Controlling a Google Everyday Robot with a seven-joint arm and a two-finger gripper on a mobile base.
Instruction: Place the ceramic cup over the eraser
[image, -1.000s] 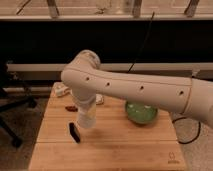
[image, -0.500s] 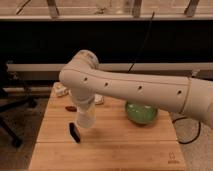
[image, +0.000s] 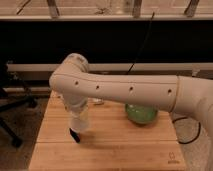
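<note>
The white ceramic cup (image: 80, 121) hangs just under my wrist, low over the left part of the wooden table (image: 115, 147). My gripper (image: 80, 111) is shut on the cup from above and is mostly hidden by my big white arm. The black eraser (image: 75, 135) lies on the table at the cup's lower left edge. Its upper end is covered by the cup and its lower end sticks out.
A green bowl (image: 141, 114) stands at the back right of the table, partly behind my arm. A black office chair (image: 12, 107) is on the floor to the left. A black cable (image: 192, 135) loops off the table's right side.
The gripper with the cup has moved slightly left, so the cup now overlaps the eraser's upper end. The eraser and the bowl have not moved.
</note>
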